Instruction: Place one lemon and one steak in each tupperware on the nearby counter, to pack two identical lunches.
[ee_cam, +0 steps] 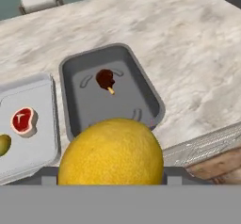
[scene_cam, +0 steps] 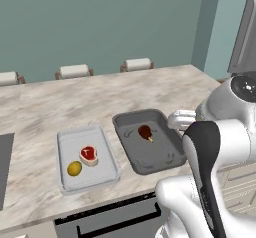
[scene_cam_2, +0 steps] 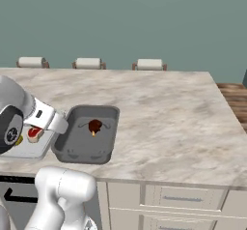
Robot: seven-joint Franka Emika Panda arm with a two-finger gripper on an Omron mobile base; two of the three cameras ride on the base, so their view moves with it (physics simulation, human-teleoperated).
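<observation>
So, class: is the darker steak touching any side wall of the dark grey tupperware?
Apart. The hand view shows the darker steak lying mid-floor in the dark grey tupperware, with bare floor between it and every wall.

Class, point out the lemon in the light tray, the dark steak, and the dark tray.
lemon (scene_cam: 74, 168), left base view, middle of the fruit
dark steak (scene_cam: 145, 131), left base view, middle of the meat
dark tray (scene_cam: 141, 157), left base view, bare floor

Marble counter (scene_cam: 60, 107) bearing two tupperware trays side by side: light grey tray (scene_cam: 64, 174) at 9 o'clock of the dark grey tray (scene_cam: 172, 149), near the front edge.
</observation>
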